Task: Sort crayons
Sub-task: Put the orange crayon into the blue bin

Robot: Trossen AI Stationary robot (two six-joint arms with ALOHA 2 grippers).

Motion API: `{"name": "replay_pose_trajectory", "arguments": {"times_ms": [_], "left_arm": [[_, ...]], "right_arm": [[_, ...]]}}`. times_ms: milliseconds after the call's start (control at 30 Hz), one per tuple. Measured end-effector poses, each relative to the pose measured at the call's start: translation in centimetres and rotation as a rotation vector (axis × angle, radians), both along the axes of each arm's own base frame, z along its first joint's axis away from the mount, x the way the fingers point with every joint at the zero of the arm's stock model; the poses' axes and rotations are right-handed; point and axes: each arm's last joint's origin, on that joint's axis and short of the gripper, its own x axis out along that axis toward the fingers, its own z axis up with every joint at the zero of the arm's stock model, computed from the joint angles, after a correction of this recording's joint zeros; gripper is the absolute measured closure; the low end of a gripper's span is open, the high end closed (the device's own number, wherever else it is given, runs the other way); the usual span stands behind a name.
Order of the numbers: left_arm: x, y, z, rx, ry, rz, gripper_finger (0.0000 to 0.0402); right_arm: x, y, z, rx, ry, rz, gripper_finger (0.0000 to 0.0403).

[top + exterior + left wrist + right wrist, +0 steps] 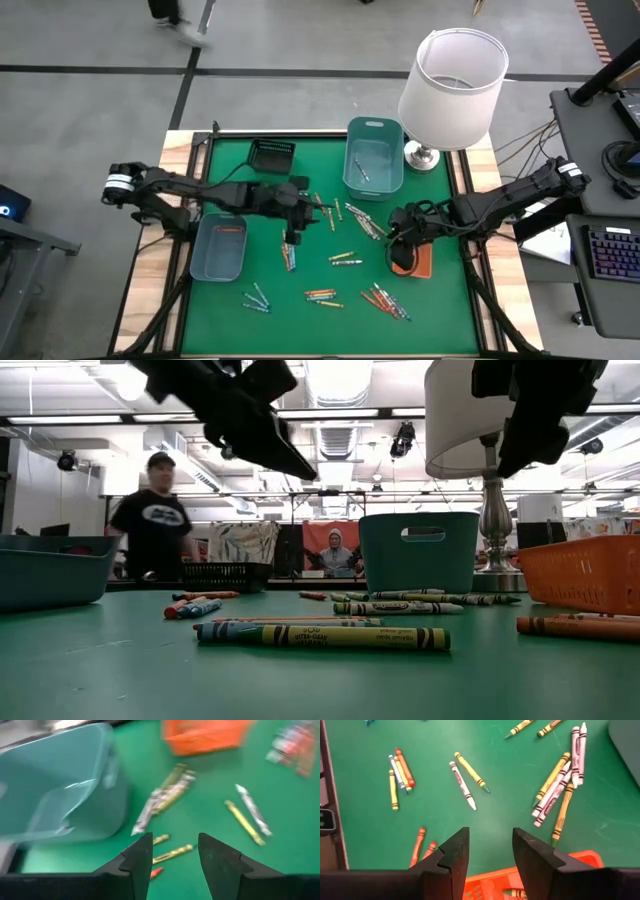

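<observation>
Crayons lie scattered flat on the green table mat (440,300): a pair (345,258) at the middle, a pale and yellow bunch (555,785), several (320,295) nearer the front, and one long green-yellow crayon (325,637) close to the low camera. My left gripper (175,855) hangs open above the mat left of centre (308,206), with nothing between its fingers. My right gripper (490,852) hangs open above the near-left corner of the orange tray (535,872), also with nothing between its fingers (393,235).
A teal bin (375,155) stands at the far middle and another teal bin (220,248) at the left. A black basket (270,155) sits at the far left, a white-shaded lamp (450,85) at the far right. A person (155,520) stands beyond the table.
</observation>
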Motion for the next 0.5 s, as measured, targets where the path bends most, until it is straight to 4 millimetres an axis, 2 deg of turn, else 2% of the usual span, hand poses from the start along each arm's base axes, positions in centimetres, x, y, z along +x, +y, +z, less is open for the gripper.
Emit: {"name": "replay_pose_trajectory", "arguments": {"times_ms": [67,200,500], "left_arm": [[0.7,1.0,0.1,0.036,0.047,-0.089,0.0260],[2.3,2.9,-0.4,0.132,0.100,-0.141,0.0261],[5.0,7.2,-4.0,0.194,0.370,-0.203,0.0261]], "right_arm": [[0.0,0.0,0.1,-0.010,-0.003,0.014,0.0262],[0.1,-0.2,0.3,-0.043,-0.013,0.034,0.0255],[0.5,-1.9,0.3,-0.071,-0.016,-0.010,0.0236]]}}
